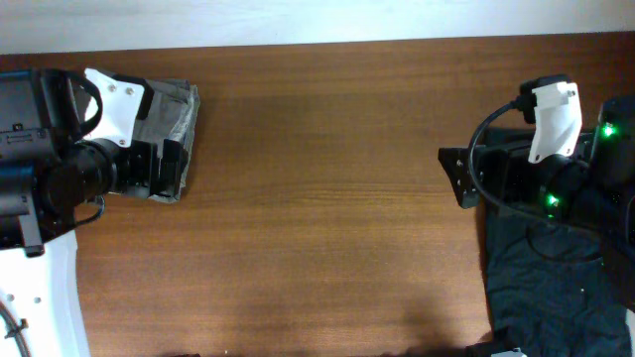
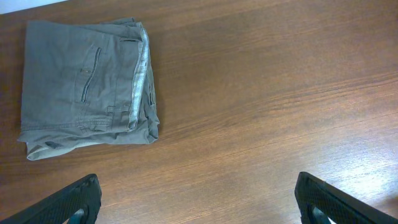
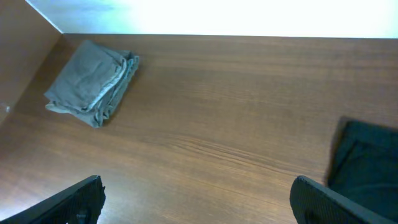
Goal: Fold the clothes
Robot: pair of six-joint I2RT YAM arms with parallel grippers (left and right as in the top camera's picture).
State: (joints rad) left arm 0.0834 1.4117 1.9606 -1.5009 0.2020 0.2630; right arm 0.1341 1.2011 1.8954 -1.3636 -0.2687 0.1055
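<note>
Overhead view, item by item for you. Left arm: comes in from the table's [image 1: 327, 198] left end, forearm lying level. The left gripper [image 1: 167, 164] points toward the table's middle and overlaps the near part of the grey shorts [image 1: 177, 107]. The shorts lie folded at the left end, close to the back edge. Right arm: comes in from the right end, and the right gripper [image 1: 464, 178] points left over bare wood. A black garment [image 1: 541, 288] lies under and behind it.

Left wrist view. You see both fingertips [image 2: 74, 202] at the bottom corners, spread wide, with nothing between them but wood. The grey shorts [image 2: 84, 81] sit ahead and to the left, a squared bundle with the back pocket up, clear of both fingers.

Right wrist view. Fingertips [image 3: 78, 198] are likewise far apart and empty. The grey shorts [image 3: 93, 81] lie well off across the table, at upper left. The black garment [image 3: 367, 165] lies just beside the right-hand finger; you cannot tell whether they touch.
</note>
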